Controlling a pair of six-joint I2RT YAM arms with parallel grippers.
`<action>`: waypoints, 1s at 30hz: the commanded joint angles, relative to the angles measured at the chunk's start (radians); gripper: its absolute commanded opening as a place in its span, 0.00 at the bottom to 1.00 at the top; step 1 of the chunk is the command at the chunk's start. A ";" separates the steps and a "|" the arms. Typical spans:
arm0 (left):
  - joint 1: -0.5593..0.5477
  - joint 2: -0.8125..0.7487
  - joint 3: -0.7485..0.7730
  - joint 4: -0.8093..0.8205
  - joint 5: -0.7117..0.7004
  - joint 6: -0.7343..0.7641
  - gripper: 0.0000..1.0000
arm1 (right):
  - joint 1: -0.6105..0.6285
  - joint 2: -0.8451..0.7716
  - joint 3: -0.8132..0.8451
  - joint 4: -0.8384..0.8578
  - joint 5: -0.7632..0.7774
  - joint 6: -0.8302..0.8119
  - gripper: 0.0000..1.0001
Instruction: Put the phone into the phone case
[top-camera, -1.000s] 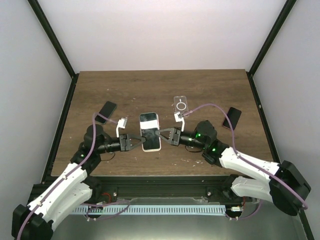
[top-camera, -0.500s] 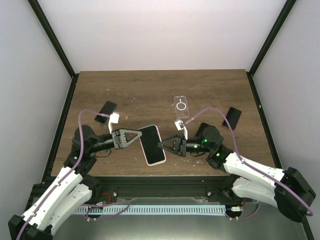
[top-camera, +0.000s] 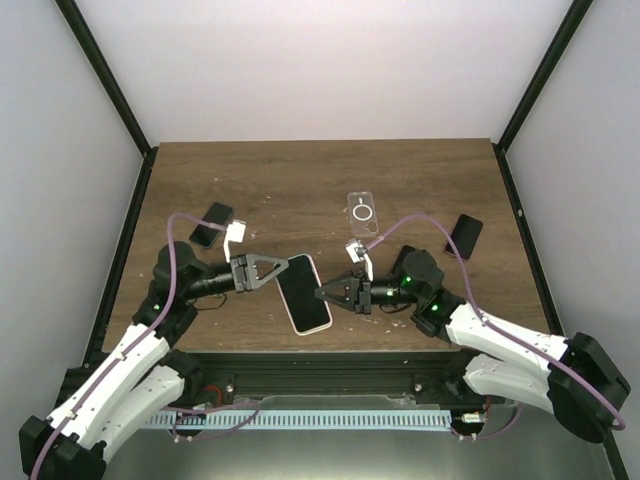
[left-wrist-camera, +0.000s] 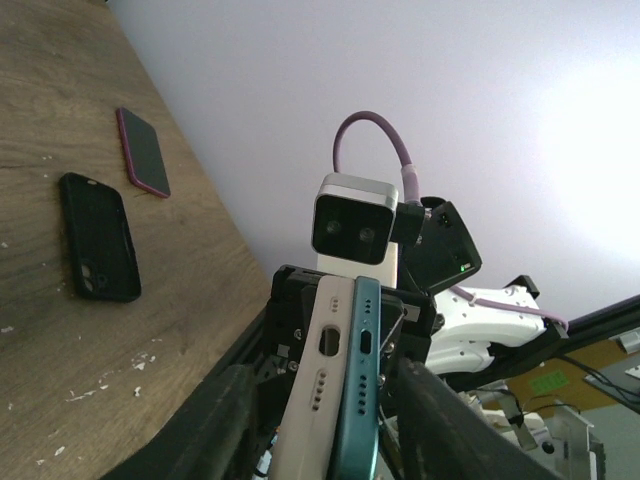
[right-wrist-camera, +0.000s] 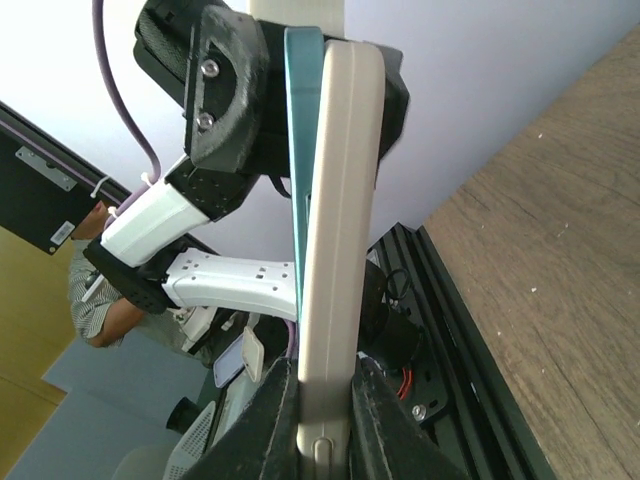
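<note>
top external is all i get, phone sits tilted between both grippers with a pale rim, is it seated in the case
Observer: No. The left wrist view shows the teal phone beside the cream case at their ends, two separate layers, not one inside the other.
Operator: who's actually gripping it
Observer: The right wrist view shows the right gripper pinched shut on the case's edge, a teal strip of phone running alongside it.
Operator: and the other one
Observer: The left gripper has a finger on each side of both layers; whether they press, I cannot tell.
</note>
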 joint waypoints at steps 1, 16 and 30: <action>0.000 0.022 0.018 0.012 0.056 0.016 0.45 | 0.003 -0.001 0.086 0.067 0.012 -0.031 0.09; 0.000 0.037 -0.084 0.040 -0.108 -0.080 0.24 | 0.000 0.129 0.101 0.109 0.062 0.035 0.17; 0.006 0.138 -0.002 -0.066 -0.249 0.059 0.20 | -0.026 0.123 0.062 -0.081 0.220 0.029 0.45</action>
